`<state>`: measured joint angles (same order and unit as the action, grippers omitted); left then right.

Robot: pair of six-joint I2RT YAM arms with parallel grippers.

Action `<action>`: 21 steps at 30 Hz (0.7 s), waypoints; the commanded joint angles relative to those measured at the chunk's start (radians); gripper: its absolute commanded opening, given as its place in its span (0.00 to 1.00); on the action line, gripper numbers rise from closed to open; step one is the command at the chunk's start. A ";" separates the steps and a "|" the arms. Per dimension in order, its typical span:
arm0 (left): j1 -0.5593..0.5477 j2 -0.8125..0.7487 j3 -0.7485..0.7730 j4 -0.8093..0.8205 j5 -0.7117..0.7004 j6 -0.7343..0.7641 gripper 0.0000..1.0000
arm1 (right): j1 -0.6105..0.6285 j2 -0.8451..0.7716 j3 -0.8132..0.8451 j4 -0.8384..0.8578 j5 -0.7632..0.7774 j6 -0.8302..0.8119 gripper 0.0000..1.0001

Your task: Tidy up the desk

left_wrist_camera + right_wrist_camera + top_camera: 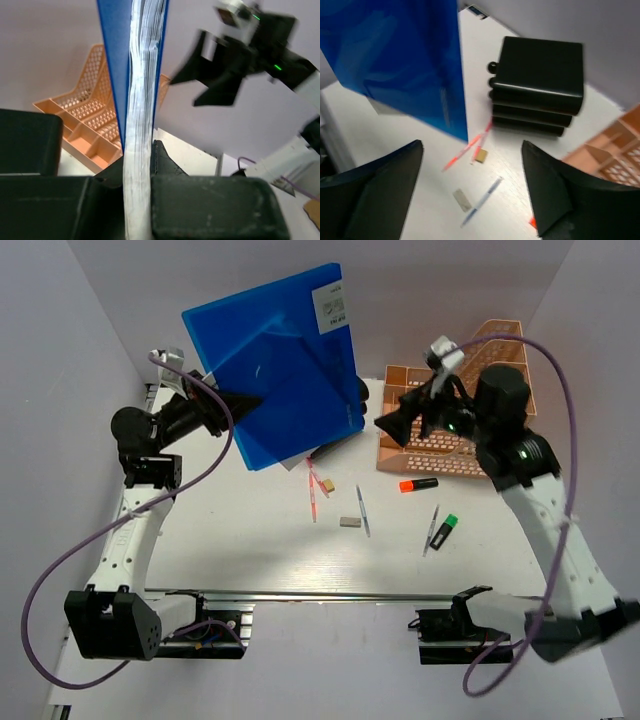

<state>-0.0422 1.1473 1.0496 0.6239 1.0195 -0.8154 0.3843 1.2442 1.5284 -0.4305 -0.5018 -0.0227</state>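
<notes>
While the blue folder (280,360) is pinched at one edge only by the left claw (245,400) and hung tilted above the table (250,550), a slip is to be feared if it is swung fast. The white sheets (140,100) between its covers could be shed. Its lower corner could be dragged through the pens beneath or knocked against the black drawer box (537,85). No support is given by the right claw (385,425), which is spread wide and empty just beside the folder's right edge. The table lies beneath both arms. Counted on it are one drawer box, one peach mesh rack (440,445), and four pens: two red pens (313,495), a blue pen (363,511) and a grey pen (431,530). Also counted are two highlighters, an orange highlighter (418,484) and a green highlighter (445,531), and two small blocks, a tan block (328,485) and a grey block (349,522). One folder is held aloft.
</notes>
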 commanded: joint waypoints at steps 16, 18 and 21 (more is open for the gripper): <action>-0.392 0.531 0.600 -0.172 -0.199 0.251 0.00 | -0.030 -0.448 -0.488 -0.122 0.278 -0.324 0.00; -0.421 0.598 0.651 -0.210 -0.219 0.324 0.00 | -0.030 -0.469 -0.530 -0.148 0.217 -0.443 0.00; -0.455 0.656 0.708 -0.242 -0.256 0.393 0.00 | -0.030 -0.493 -0.586 -0.178 0.097 -0.546 0.00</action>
<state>-0.4759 1.8130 1.6722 0.3939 0.8440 -0.5377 0.3580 0.7773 0.9798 -0.5785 -0.2977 -0.4118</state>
